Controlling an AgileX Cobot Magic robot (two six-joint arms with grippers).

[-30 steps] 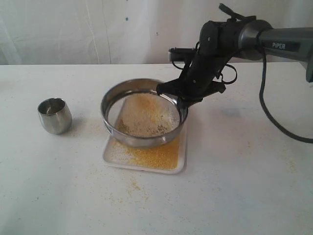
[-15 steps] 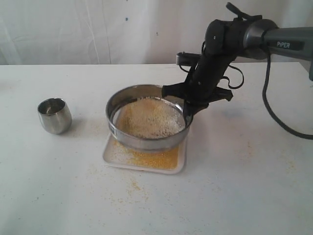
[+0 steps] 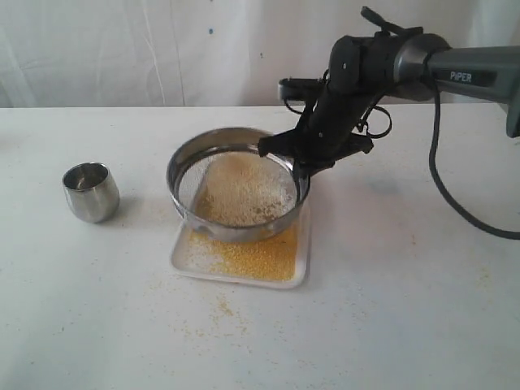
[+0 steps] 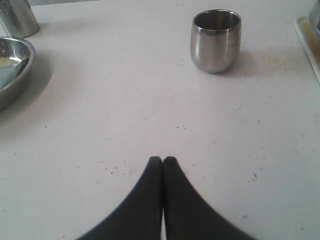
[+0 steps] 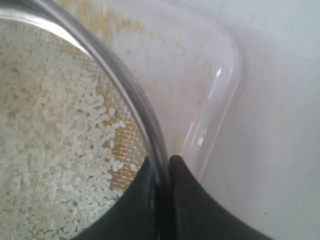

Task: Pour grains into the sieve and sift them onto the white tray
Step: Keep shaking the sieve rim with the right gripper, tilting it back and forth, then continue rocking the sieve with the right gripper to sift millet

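So the right hand [image 3: 302,168] is pinching the far-right rim of the sieve [image 3: 236,231], one finger inside the ring and one outside. It's holding the sieve over the white tray [image 3: 184,257], and it's looking a little tipped. Can't tell whether the low edge is touching the tray or just hanging above it.

A pale, whitish pile of grains [image 3: 244,195] is lying on the mesh, bunched toward the middle and the gripped side, with the left part of the mesh showing bare. Up close in the right wrist view they're looking like small rice-ish bits, with gold mesh peeking through beside the rim. Finer yellow stuff is covering the near part of the tray under the sieve, and a few specks are dotting the bench [image 3: 406,309] in front of it.

The left hand [image 4: 163,163] isn't doing much: fingers pressed together, nothing between them, hanging over bare bench. A steel cup [image 3: 91,192] is standing upright well to the left of the tray. The left wrist view is also catching the edge of a steel bowl [image 4: 12,62].
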